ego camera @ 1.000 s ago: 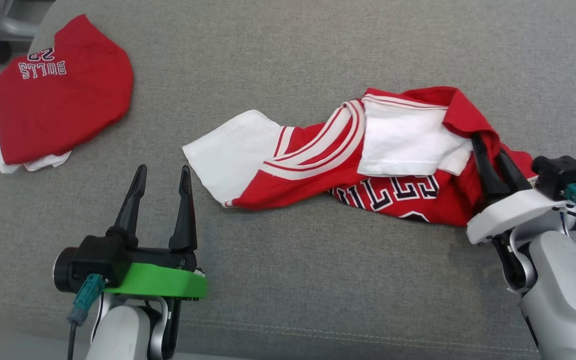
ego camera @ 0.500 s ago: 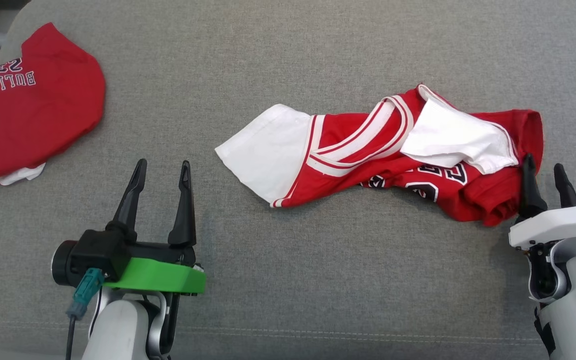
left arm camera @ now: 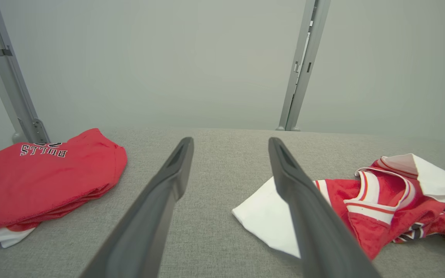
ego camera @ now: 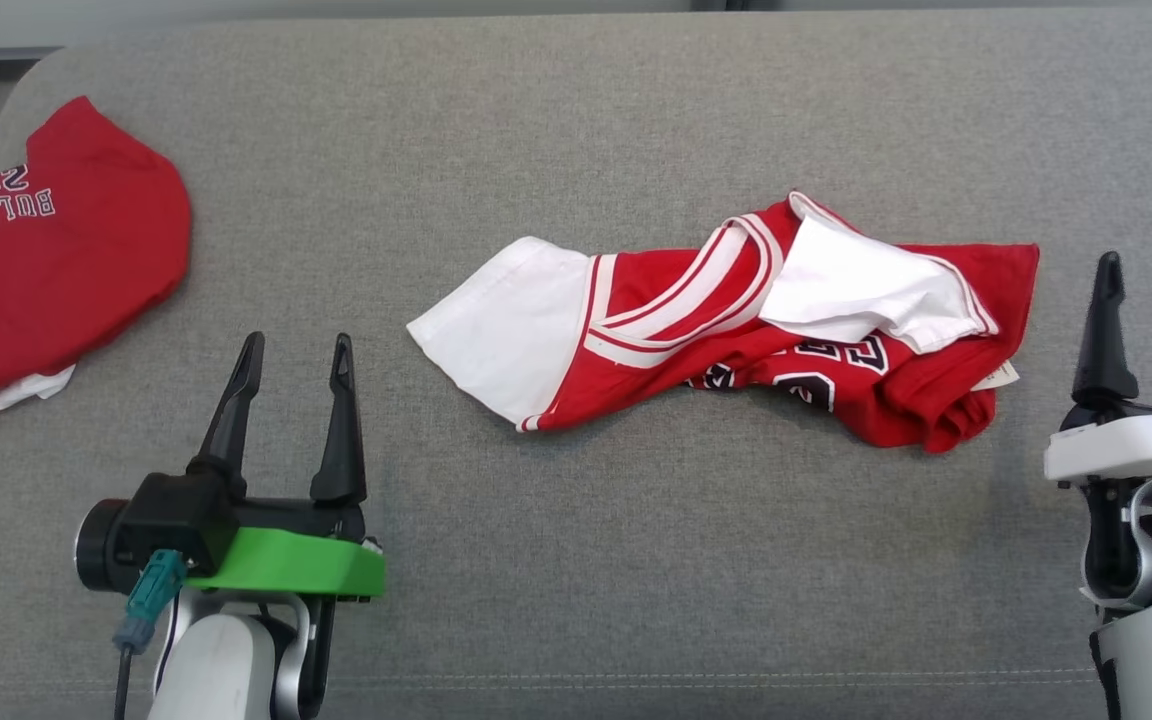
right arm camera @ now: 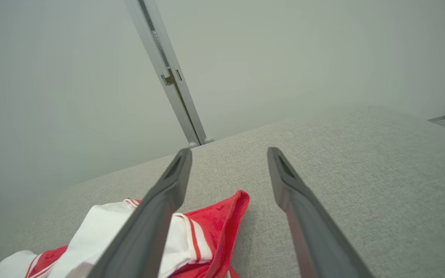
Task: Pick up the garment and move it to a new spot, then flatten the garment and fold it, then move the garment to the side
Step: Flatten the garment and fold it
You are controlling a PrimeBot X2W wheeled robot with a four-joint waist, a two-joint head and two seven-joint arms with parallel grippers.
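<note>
The grey fabric-covered table (ego camera: pixel 576 120) carries the work. The garment (ego camera: pixel 696 340), a red and white jersey, lies crumpled and twisted right of centre, with one white panel flipped over the red. A second red garment (ego camera: pixel 56 270) rests folded at the far left. The left jaws stand wide and empty at the near left. The right jaws stand wide and empty just right of the garment's edge. Risk: a grasp on the bunched right end may pinch several layers, locking the twist in during flattening.
</note>
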